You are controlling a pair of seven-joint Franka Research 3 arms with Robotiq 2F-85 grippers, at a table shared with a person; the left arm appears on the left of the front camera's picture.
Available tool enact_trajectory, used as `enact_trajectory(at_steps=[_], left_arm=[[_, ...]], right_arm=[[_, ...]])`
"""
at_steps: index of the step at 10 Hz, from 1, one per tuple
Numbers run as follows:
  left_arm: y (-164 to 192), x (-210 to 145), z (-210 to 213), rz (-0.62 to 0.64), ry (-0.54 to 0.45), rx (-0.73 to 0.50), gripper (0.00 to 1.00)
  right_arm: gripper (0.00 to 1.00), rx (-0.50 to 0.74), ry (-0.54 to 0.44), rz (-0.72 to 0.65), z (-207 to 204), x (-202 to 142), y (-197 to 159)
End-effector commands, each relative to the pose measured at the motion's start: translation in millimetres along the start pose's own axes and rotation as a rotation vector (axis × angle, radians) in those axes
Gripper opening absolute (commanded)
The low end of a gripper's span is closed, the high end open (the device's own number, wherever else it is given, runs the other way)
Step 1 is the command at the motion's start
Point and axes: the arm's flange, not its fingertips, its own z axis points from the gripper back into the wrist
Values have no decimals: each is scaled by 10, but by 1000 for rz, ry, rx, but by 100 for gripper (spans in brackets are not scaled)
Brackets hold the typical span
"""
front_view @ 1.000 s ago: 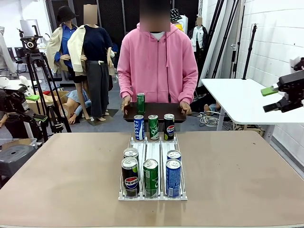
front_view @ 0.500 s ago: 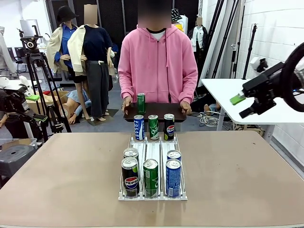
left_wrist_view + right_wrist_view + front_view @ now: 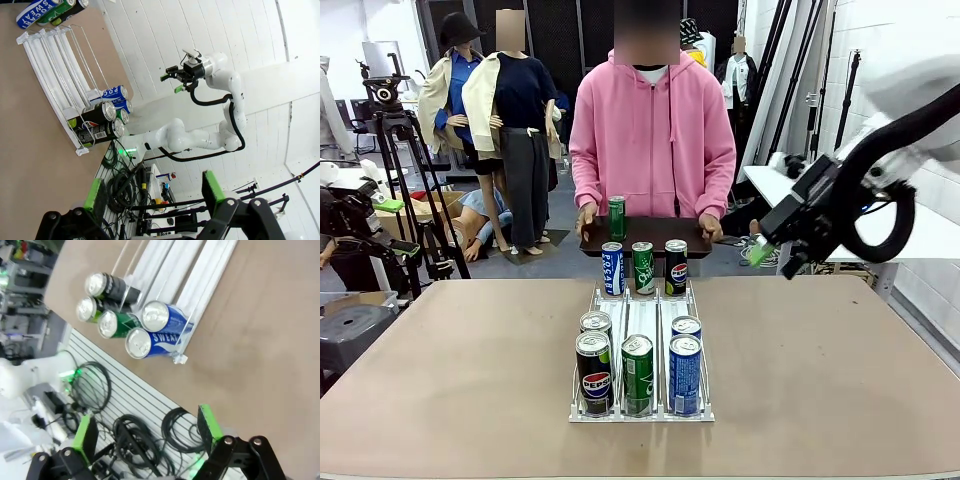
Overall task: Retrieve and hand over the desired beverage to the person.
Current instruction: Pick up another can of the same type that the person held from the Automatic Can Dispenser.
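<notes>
The right claw (image 3: 772,260) hangs in the air over the far right part of the counter (image 3: 470,380), jaws apart and empty. The cans (image 3: 637,372) stand in a white wire rack (image 3: 642,312) at the middle of the counter, below the claw and to its left, well apart from it. The person (image 3: 652,130) stands at the far side holding a dark tray (image 3: 650,236); one green can (image 3: 616,216) stands upright on it. The left claw (image 3: 152,190) is also parted and empty, with the rack well ahead of its fingers.
</notes>
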Motion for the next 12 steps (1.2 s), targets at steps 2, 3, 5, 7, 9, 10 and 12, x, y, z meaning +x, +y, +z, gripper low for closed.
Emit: enact_trajectory(at_steps=[2,3,5,7,9,10,12], left_arm=[[-4,-18,-6,3,-8,7,100],[-4,-18,-6,3,-8,7,100],[-4,-18,-6,3,-8,7,100],[-4,-18,-6,3,-8,7,100],[-4,-18,-6,3,-8,7,100],[-4,-18,-6,3,-8,7,100],[-4,-18,-6,3,-8,7,100]], right_arm=[[100,-186,63,18,-490,117,265],[100,-239,78,34,-636,162,355],[100,-296,92,32,-859,251,521],[100,-358,93,38,-1055,259,691],[100,-413,87,32,-1207,317,778],[100,-443,90,35,-1297,314,824],[100,-496,99,53,-1503,299,940]])
